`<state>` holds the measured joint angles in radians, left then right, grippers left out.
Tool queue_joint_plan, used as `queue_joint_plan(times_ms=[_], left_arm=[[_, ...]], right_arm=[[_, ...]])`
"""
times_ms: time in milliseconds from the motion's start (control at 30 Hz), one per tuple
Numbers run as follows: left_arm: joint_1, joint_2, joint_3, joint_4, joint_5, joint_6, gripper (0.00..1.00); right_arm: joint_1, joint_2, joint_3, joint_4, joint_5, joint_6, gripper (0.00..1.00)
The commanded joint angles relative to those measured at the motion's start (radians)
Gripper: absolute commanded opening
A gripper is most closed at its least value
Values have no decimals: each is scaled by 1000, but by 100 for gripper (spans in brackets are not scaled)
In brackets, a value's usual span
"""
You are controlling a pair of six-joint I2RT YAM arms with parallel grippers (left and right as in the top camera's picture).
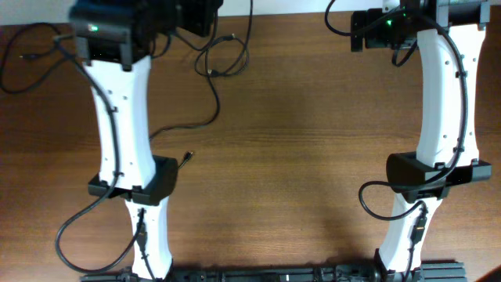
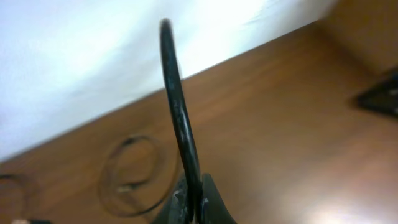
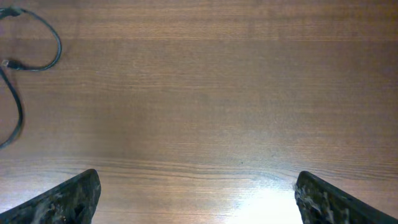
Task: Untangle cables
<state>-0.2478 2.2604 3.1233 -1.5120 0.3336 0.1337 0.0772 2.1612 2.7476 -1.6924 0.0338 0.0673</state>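
The left pincer (image 2: 194, 208) is clamped tight on one black cord, and this held cord (image 2: 179, 112) rises stiffly out of the closed fingers and arches toward the top of the left wrist view. Judging by that lift, the grip is meant to draw one strand clear of the others. The rest of the cables (image 1: 217, 98) lie loosely across the upper left of the overhead frame, curling in open loops on the bench (image 1: 313, 141) rather than in a tight knot. The right pincer (image 3: 198, 196) hangs spread wide and empty over bare wood, well apart from the cords. Only one curve of cable (image 3: 60, 45) reaches the upper left of its view. It looks kept out of the way, free to pin a loop.
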Motion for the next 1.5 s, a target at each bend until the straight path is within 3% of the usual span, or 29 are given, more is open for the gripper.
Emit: queue_joint_plan(times_ms=[0,33,100,200,300,367,567,800,1000,1067,1167,1467], left_arm=[[-102,-43,13,12,-534,105,0],[-127,-45,13,18,-661,104,0],[-150,-47,13,23,-751,104,0],[-158,-47,13,43,-795,103,0],[-157,-65,13,108,-950,22,0],[-158,-101,13,137,-943,-10,0],[-155,-283,13,258,-767,-7,0],[-155,-452,13,311,-303,71,0],[-155,-488,13,284,-117,101,0],[-155,-487,-13,279,-176,152,0],[-155,-487,-51,281,-310,124,0],[-99,-487,-189,284,-1127,-142,0]], right_arm=[[0,5,-1,-6,-2,-8,98],[0,5,-1,-6,-2,-8,97],[0,5,-1,-6,-2,-8,98],[0,5,-1,-6,-2,-8,97],[0,5,-1,-6,-2,-8,98],[0,5,-1,-6,-2,-8,97],[0,5,-1,-6,-2,-8,98],[0,5,-1,-6,-2,-8,97],[0,5,-1,-6,-2,-8,98],[0,5,-1,-6,-2,-8,97],[0,5,-1,-6,-2,-8,98],[0,5,-1,-6,-2,-8,98]])
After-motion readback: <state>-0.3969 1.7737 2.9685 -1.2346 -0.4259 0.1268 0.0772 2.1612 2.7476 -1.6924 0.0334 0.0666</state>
